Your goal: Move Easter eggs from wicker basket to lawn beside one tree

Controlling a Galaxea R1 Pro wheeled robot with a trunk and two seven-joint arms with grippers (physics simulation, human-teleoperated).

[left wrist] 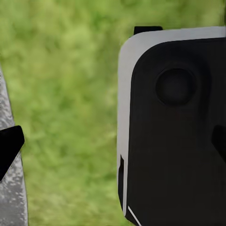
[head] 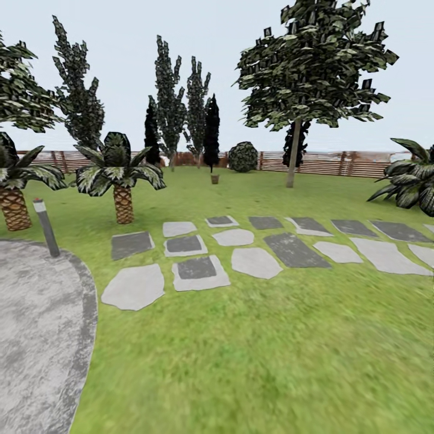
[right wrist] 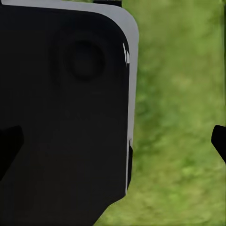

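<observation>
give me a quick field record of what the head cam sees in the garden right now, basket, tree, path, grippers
wicker basket: small, far off on the lawn, near the dark cypress-like trees
eggs: too small to tell
tree: grey-brown trunk, right of the basket, in front of the fence
stepping stones: grey slabs across the grass between robot and basket
patio: grey paving at near left
palms: two short ones at left
grippers: fingertips spread at the edges of each wrist view, nothing held

Grey stepping stones (head: 253, 260) cross mid-frame in two uneven rows. A paved patio (head: 36, 337) occupies the lower left, with a bollard lamp (head: 46, 226) at its upper edge. Two short palms (head: 120, 175) stand at left; a round bush (head: 243, 157) and dark cypresses (head: 211, 132) line the slatted fence (head: 337, 163).
</observation>
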